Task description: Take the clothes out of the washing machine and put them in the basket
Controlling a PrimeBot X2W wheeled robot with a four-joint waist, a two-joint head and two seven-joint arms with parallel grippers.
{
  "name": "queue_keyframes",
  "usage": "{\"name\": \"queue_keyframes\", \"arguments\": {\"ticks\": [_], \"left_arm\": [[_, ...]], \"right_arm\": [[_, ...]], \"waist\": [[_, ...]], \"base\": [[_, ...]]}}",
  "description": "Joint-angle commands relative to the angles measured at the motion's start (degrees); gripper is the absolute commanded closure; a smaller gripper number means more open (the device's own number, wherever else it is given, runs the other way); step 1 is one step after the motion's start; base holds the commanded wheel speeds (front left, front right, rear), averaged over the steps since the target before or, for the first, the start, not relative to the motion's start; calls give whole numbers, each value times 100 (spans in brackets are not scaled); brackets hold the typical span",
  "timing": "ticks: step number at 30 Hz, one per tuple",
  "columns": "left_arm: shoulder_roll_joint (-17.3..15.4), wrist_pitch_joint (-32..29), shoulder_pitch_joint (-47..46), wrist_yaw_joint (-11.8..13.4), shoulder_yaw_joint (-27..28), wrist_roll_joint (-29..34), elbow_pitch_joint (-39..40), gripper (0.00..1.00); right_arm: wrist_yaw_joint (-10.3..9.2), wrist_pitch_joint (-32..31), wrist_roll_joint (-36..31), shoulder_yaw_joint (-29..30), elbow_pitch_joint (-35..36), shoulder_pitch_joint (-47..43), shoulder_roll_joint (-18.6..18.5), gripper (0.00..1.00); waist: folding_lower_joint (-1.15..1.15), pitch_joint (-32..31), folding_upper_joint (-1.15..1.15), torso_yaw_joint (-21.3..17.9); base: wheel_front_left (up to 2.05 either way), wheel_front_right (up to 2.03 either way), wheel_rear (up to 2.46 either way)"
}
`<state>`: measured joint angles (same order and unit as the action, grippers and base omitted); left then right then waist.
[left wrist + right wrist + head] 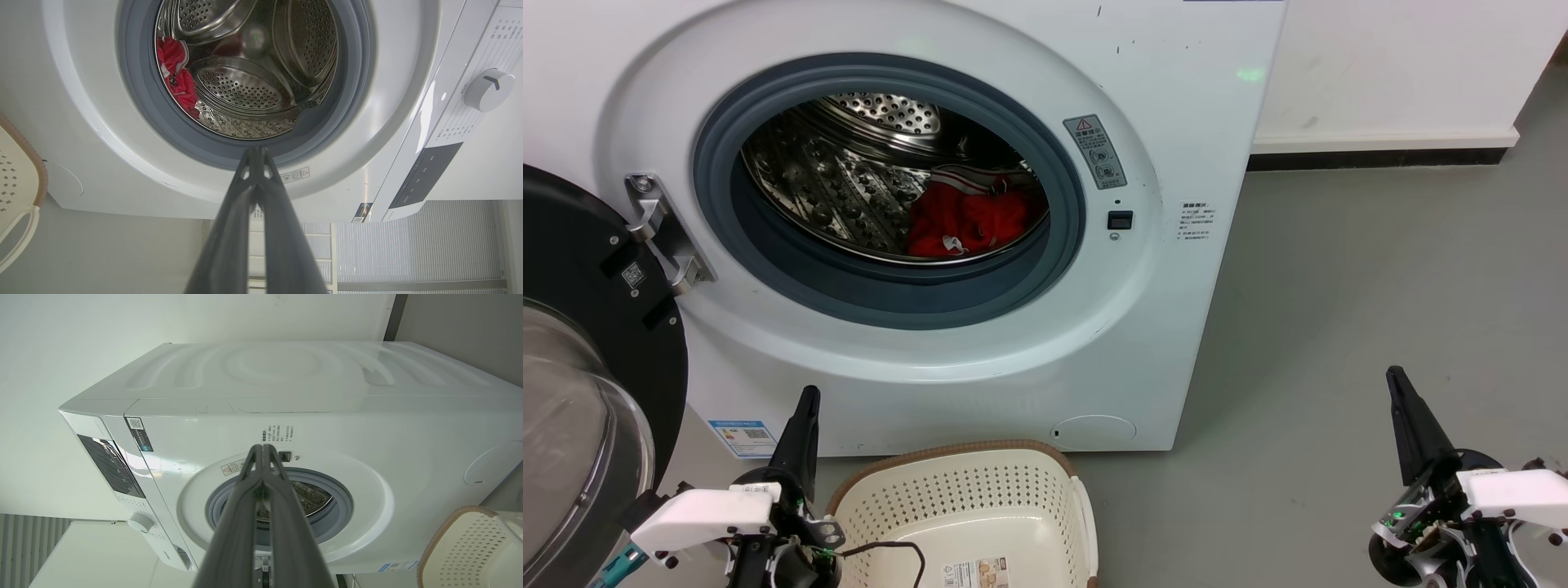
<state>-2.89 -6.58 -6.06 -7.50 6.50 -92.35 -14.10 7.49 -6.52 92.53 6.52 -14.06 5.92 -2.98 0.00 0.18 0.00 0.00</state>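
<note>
Pre-grab: bright red fabric clothes inside white front-loading washing machine, cream perforated plastic basket waiting. Left gripper, right gripper pinched together, empty. Next likely: spread, reach into drum.

I'm looking at a smooth grey floor stretching right, a white wall rising behind it, a pale skirting board running above a dark strip, a ribbed grey panel showing in the left wrist view
</note>
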Motion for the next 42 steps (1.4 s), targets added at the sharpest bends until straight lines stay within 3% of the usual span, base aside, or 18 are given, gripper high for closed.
{"name": "queue_keyframes", "arguments": {"ticks": [1,12,13,27,42], "left_arm": [[8,-4,-40,-14,10,-9,24,100],[8,-4,-40,-14,10,-9,24,100],[0,1,0,0,-3,1,1,0],[3,375,-22,1,-387,481,204,0],[1,745,3,2,-477,1526,534,0]], "right_arm": [[0,1,-36,-4,-6,84,19,100],[0,1,-36,-4,-6,84,19,100],[0,3,-1,0,2,0,0,0],[0,373,-365,-60,353,-223,3,0],[0,741,-2014,-139,928,-436,4,0]], "waist": [[0,0,0,0],[0,0,0,0],[0,0,0,0],[0,26,0,-22],[0,35,0,-8]], "base": [[0,0,0],[0,0,0],[0,0,0],[0,0,0],[0,0,0]]}}
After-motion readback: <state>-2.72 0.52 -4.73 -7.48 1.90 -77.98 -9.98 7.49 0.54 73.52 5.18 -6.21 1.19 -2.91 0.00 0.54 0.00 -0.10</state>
